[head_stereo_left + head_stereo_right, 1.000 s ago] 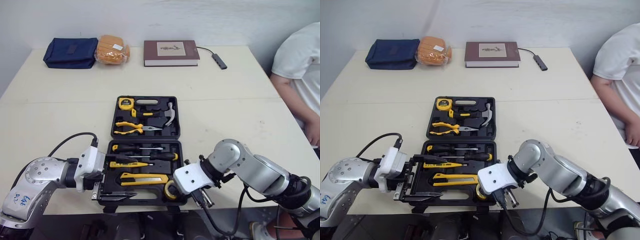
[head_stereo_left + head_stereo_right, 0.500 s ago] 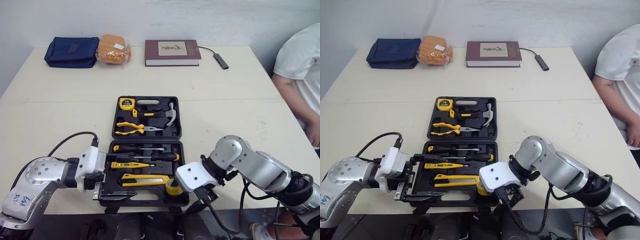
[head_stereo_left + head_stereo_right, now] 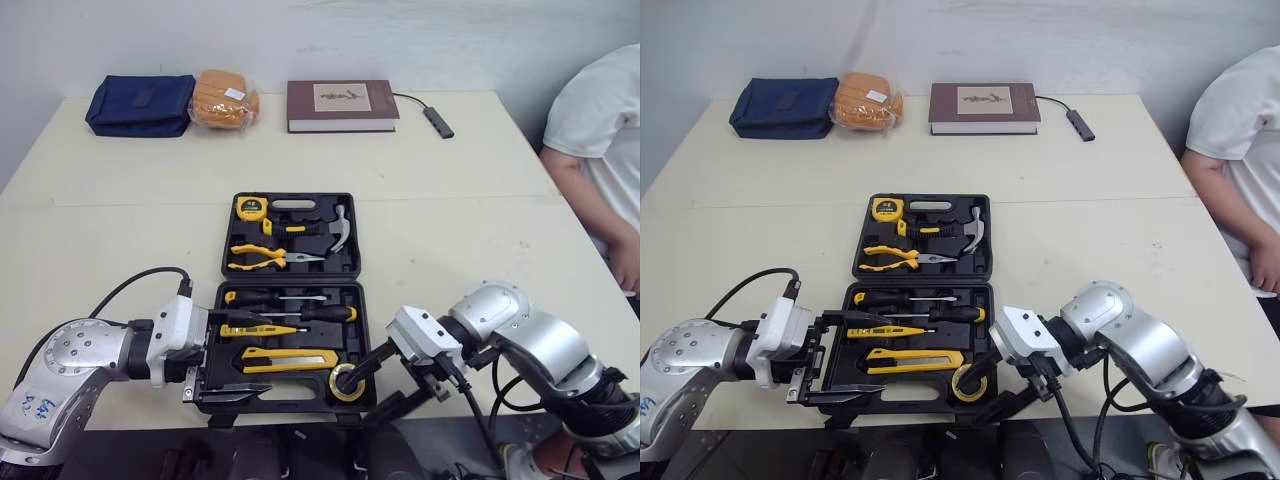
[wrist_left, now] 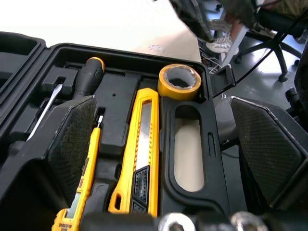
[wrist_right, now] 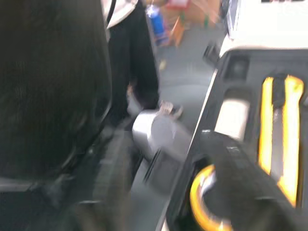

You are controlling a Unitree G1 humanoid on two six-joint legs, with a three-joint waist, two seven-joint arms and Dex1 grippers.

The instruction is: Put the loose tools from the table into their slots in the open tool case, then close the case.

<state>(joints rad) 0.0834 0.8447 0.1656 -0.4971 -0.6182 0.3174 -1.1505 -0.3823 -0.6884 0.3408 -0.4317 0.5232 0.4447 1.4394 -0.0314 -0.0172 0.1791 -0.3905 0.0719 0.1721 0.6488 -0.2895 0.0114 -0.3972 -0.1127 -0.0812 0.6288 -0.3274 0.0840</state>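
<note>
The black tool case [image 3: 290, 205] lies open on the table. Its far half holds a tape measure, hammer and pliers. Its near half holds screwdrivers, a tester pen and a yellow utility knife [image 3: 288, 357]. A yellow tape roll [image 3: 347, 382] lies flat in the near right corner slot, seen also in the left wrist view [image 4: 179, 81]. My right gripper [image 3: 368, 392] is open at that corner, one finger resting against the roll, the other below the table edge. My left gripper [image 3: 222, 356] is open, its fingers straddling the case's near left part [image 4: 190, 149].
A blue pouch [image 3: 140, 104], a bagged bread [image 3: 226, 98], a brown book [image 3: 342, 104] and a grey adapter with cable [image 3: 437, 121] line the far edge. A person in a white shirt [image 3: 600, 120] sits at the right. The case sits close to the table's front edge.
My right gripper has let go of the tape roll, which now lies flat in its corner slot. The right wrist has swung out to the right and its fingers have spread. The left arm barely moved.
</note>
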